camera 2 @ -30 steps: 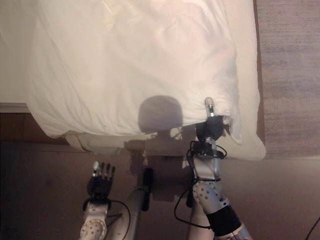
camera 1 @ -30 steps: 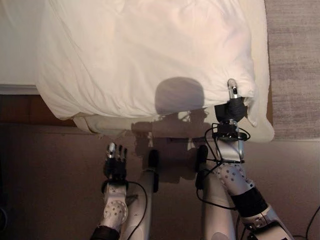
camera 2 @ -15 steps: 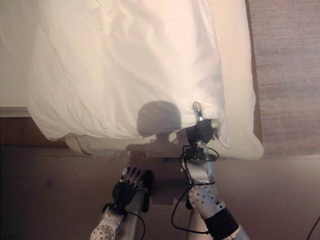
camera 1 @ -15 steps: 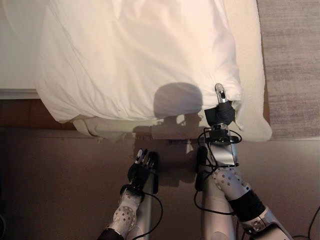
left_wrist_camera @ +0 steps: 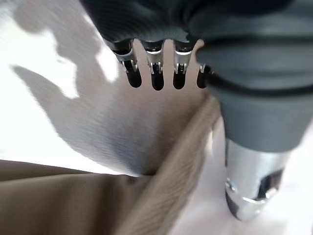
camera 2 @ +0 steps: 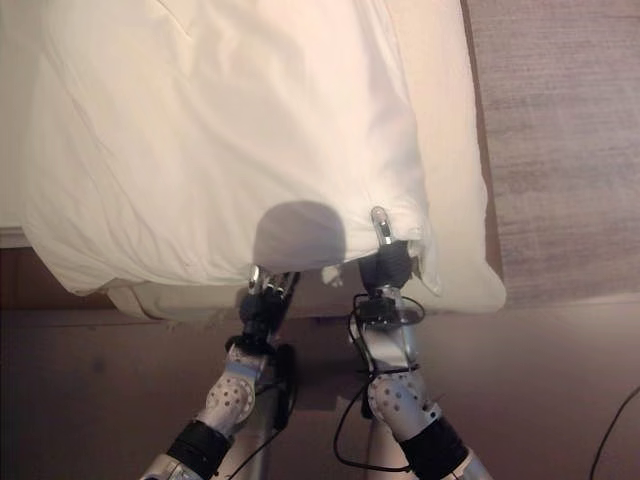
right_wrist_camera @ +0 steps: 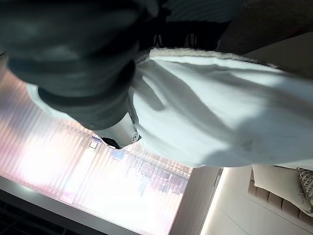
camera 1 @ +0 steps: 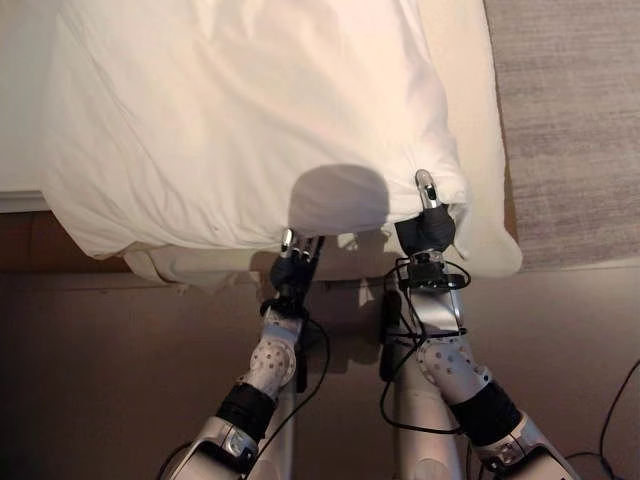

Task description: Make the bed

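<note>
Where the white duvet (camera 1: 250,120) hangs over the bed's (camera 1: 480,140) near edge, the right hand (camera 1: 428,215) pinches its right corner. Close up, the left hand (left_wrist_camera: 161,73) reaches it with straight fingers, holding nothing.

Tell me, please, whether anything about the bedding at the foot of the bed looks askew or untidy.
Yes. The white duvet sits skewed: its lower edge sags lower toward the robot's left, baring a rumpled cream sheet beneath. At the other corner the right hand pinches the bunched hem; the left hand reaches the edge.
</note>
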`<state>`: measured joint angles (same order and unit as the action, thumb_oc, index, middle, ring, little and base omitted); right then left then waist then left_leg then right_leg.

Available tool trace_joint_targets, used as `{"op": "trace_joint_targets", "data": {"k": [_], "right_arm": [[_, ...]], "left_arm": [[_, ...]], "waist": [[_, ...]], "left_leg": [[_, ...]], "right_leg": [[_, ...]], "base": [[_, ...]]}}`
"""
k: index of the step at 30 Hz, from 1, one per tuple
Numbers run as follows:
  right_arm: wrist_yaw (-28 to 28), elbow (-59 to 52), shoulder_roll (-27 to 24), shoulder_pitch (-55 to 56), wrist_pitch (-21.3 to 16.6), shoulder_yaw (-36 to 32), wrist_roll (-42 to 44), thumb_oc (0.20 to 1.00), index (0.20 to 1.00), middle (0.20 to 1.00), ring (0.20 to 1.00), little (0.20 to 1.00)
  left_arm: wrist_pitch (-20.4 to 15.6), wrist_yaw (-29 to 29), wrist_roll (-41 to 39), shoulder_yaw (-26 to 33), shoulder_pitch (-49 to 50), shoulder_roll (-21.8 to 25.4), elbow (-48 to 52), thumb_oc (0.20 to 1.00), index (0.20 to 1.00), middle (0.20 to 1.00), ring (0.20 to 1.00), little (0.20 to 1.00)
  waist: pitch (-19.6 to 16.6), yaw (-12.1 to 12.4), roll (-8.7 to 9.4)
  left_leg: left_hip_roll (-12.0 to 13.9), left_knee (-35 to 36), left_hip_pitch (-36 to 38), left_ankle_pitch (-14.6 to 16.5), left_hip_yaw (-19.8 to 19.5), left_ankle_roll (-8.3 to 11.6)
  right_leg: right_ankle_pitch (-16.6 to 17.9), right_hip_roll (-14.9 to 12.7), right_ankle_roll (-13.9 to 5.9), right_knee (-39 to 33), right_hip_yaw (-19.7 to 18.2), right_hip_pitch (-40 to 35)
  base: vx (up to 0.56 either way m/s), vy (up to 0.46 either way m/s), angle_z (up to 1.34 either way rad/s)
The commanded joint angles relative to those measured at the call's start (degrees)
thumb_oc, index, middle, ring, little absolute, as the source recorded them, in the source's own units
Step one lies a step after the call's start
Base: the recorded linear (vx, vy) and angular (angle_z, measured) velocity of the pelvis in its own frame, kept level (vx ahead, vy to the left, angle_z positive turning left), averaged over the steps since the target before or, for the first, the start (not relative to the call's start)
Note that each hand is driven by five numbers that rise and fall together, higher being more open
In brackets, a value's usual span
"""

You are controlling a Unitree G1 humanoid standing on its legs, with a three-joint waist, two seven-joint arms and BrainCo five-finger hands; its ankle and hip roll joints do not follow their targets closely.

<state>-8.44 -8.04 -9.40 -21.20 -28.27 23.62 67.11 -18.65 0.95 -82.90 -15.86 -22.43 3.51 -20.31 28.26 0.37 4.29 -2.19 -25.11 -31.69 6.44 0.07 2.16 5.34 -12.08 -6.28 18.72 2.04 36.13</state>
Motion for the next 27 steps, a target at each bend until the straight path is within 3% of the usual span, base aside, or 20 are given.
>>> {"op": "trace_joint_targets", "data": {"k": [1, 4, 17, 23, 27], "right_arm": [[5.6, -7.5, 0.8, -0.2, -3.9, -1.9, -1.8, 0.2, 0.2, 0.2, 0.2, 0.2], [5.8, -7.4, 0.8, -0.4, -4.2, -3.3, -1.8, 0.2, 0.2, 0.2, 0.2, 0.2], [5.7, -8.1, -0.2, -0.2, -5.9, -9.3, -2.5, 0.2, 0.2, 0.2, 0.2, 0.2], [4.8, -7.8, -1.1, 0.4, -6.1, -11.2, -2.2, 0.2, 0.2, 0.2, 0.2, 0.2], [3.9, -7.5, -1.6, 0.7, -6.2, -11.7, -2.2, 0.2, 0.2, 0.2, 0.2, 0.2]], "left_arm": [[-3.3, -0.2, 0.1, 2.1, 0.1, -1.8, 2.0, 1.0, 1.0, 1.0, 1.0, 1.0], [-6.2, -1.6, 0.3, 6.1, -2.9, -2.0, 0.6, 1.0, 1.0, 1.0, 1.0, 1.0], [-10.9, -3.1, 2.4, 13.4, -5.5, -0.7, 1.0, 1.0, 1.0, 1.0, 1.0, 1.0], [-14.9, -7.6, 4.3, 18.4, -7.3, 1.7, -0.7, 1.0, 1.0, 1.0, 1.0, 1.0], [-15.6, -9.4, 5.3, 20.3, -8.3, 3.2, -2.0, 1.0, 1.0, 1.0, 1.0, 1.0]], "waist": [[-3.7, -0.8, -0.38], [-3.9, -1.1, -0.22], [-4.9, -1.3, -0.06], [-5.3, -1.1, 0.15], [-5.6, -1.2, 0.23]], "left_leg": [[-3.0, 5.3, -2.3, -4.9, 1.7, -3.04], [-2.9, 4.8, -2.5, -4.7, 1.8, -2.96], [-2.9, 4.7, -3.1, -4.4, 1.8, -2.98], [-2.7, 4.2, -3.1, -3.8, 2.0, -2.88], [-2.7, 4.3, -3.4, -4.1, 2.1, -2.83]], "right_leg": [[-0.4, 3.2, -0.96, 0.6, -0.1, 0.6], [-0.7, 3.3, -0.83, 1.1, -0.2, 0.9], [-0.6, 3.3, -0.8, 1.2, -0.2, 1.4], [-1.1, 3.5, -0.69, 1.7, -0.4, 1.5], [-0.9, 3.5, -0.68, 1.5, -0.5, 1.7]], "base": [[0.0, 0.0, 0.0], [0.0, 0.0, 0.0], [0.0, 0.0, 0.0], [0.0, 0.0, 0.0], [0.0, 0.0, 0.0]]}}
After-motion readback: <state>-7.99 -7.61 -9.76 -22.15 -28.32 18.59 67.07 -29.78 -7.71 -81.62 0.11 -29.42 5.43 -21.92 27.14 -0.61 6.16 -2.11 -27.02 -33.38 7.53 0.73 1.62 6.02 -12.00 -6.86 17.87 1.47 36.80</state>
